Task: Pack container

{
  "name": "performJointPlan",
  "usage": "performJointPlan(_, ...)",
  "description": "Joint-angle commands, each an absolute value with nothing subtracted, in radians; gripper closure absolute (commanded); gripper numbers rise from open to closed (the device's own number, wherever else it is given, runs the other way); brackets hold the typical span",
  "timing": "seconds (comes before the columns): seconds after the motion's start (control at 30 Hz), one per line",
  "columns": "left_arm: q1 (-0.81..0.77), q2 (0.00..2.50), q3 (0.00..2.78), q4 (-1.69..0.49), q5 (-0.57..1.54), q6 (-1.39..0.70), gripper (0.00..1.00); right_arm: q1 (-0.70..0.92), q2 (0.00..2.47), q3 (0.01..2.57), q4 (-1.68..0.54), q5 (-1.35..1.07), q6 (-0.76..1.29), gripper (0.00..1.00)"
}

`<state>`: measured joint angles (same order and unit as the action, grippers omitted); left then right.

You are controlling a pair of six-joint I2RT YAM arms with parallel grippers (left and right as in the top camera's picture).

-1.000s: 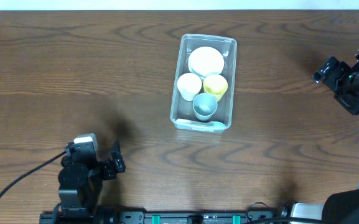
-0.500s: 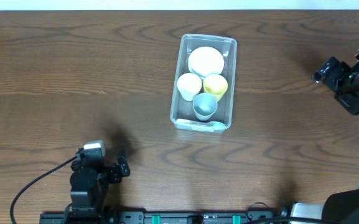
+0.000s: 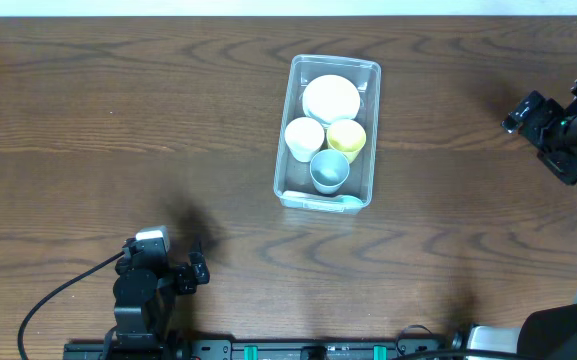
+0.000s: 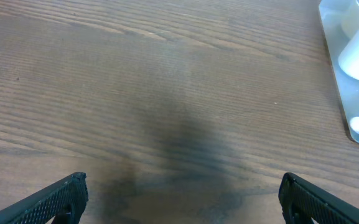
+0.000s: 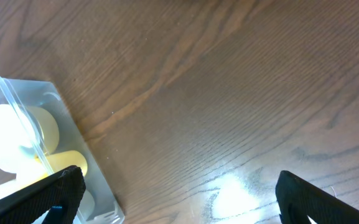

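Now left claw (image 4: pixel 182 183) sits drawn back, released, empty; right claw (image 5: pixel 178 177) released too. Container (image 3: pixel 335 62), ahead-right of left claw, looks full; packing likely done.

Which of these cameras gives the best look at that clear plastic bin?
Overhead: the whole container shows, contents included. Left wrist catches only one end at the right edge; right wrist only a corner, lower left.

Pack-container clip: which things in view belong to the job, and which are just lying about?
Job: clear plastic rectangular container; inside it, round white bowl, white cup, yellow cup, grey-blue cup.

Not the job: brown wooden table; black cable by the left arm.
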<state>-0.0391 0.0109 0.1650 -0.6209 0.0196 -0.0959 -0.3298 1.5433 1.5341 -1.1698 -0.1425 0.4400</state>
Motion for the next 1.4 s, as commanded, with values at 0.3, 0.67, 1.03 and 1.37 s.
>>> performJointPlan(0.3, -0.034, 0.004, 0.154, -0.616, 0.019, -0.083, 0.02, -0.334, 1.541, 1.533, -1.171, -0.146, 0.44, 0.01)
performJointPlan(0.67, -0.034, 0.004, 0.155, -0.616, 0.019, -0.083, 0.02, -0.31, 1.468, 1.504, -1.17, -0.146, 0.44, 0.01)
performJointPlan(1.03, -0.034, 0.004, 0.154, -0.616, 0.019, -0.083, 0.02, -0.007, 0.952, 1.056, -0.824, 0.082, 0.307, 0.01)
performJointPlan(1.37, -0.034, 0.004, 0.154, -0.616, 0.019, -0.083, 0.02, 0.027, 0.438, 0.479, -0.567, -0.044, 0.062, 0.01)
